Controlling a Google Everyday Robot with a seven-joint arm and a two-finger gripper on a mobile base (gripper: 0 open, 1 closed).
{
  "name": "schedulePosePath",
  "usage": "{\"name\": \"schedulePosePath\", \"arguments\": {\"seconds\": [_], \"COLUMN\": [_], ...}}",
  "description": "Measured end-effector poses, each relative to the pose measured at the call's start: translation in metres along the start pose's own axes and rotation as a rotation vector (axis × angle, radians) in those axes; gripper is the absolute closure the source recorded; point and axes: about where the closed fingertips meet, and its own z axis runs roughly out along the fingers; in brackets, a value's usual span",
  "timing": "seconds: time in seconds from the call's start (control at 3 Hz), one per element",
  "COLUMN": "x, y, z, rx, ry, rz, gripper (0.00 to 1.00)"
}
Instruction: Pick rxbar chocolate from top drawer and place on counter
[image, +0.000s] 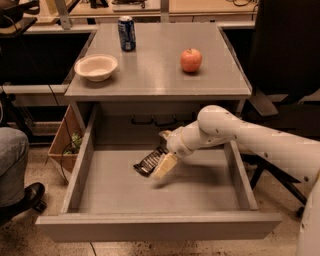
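Note:
The rxbar chocolate (146, 163), a small black-wrapped bar, lies on the bottom of the open top drawer (120, 192), left of its middle. My gripper (164, 165) reaches down into the drawer from the right on the white arm (240, 137). Its pale tip is at the bar's right end and overlaps it; I cannot tell whether it touches the bar. The grey counter (150, 70) is above the drawer, at the back.
On the counter stand a white bowl (96, 66) at the left, a blue soda can (126, 33) at the back and a red apple (191, 60) at the right. A cardboard box (65, 142) sits left of the cabinet. A person's leg and shoe (15, 175) are at the far left. A black chair (285, 50) is at the right.

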Motion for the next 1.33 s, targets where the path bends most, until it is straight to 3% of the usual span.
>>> {"name": "schedulePosePath", "arguments": {"seconds": [0.33,0.67,1.0,1.33], "x": [0.006,0.010,0.001,-0.007], "y": [-0.004,-0.004,-0.003,-0.002], "z": [0.017,0.025,0.024,0.020], "rx": [-0.002,-0.005,-0.007,-0.002], "ry": [-0.021,-0.041,-0.071,-0.090], "rz": [0.028,0.050,0.037,0.020], "gripper": [0.00,0.19,0.50,0.73]}}
